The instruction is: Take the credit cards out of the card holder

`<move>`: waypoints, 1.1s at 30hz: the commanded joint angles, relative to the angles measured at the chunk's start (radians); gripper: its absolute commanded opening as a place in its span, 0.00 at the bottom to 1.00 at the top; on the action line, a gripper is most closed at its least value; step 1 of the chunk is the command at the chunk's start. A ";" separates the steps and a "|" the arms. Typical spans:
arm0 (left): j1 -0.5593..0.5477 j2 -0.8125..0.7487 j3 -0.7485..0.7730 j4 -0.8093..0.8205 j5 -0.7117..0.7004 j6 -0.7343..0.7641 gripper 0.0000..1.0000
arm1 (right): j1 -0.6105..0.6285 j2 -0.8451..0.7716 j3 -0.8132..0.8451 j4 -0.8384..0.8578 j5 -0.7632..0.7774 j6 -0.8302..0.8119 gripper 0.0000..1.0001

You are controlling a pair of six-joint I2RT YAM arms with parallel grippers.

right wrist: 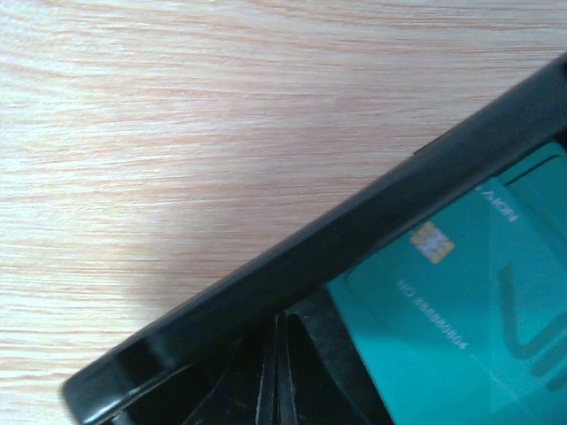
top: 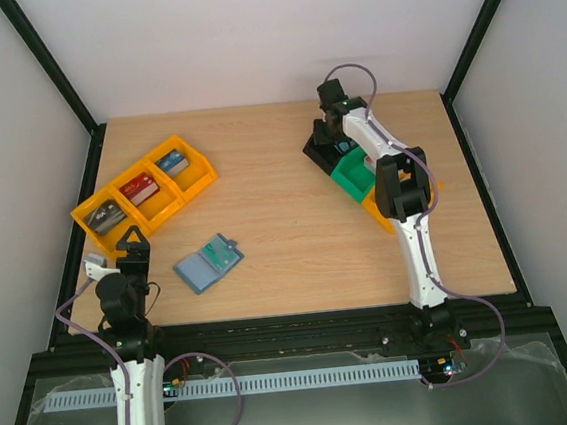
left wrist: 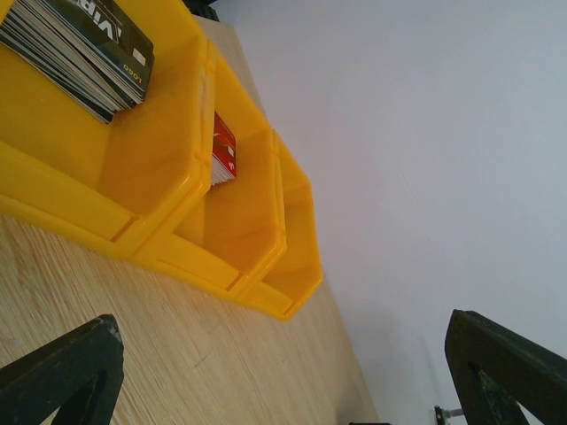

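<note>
Holder [top: 208,263] lies open on table [top: 285,222], lower left of centre in top view. Left gripper [top: 131,237] near it at left, fingers spread wide, empty. Right gripper [right wrist: 278,372] upper right, fingers clenched together on nothing, over black tray [right wrist: 310,257]; teal card [right wrist: 443,301] inside tray.

A: Where's the holder [top: 208,263]?
B: On the table [top: 294,221], near-left, just in front and to the right of the left trays [top: 196,178] (three in a row, a card stack [top: 141,190] in each).
A: And on the right?
B: Another row of trays [top: 352,176], towards the back. A card [right wrist: 461,301] lies in the rearmost one.
</note>
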 commanded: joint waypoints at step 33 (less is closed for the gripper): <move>0.008 0.009 -0.012 0.003 0.007 -0.005 1.00 | -0.042 0.012 0.089 -0.076 0.278 -0.115 0.02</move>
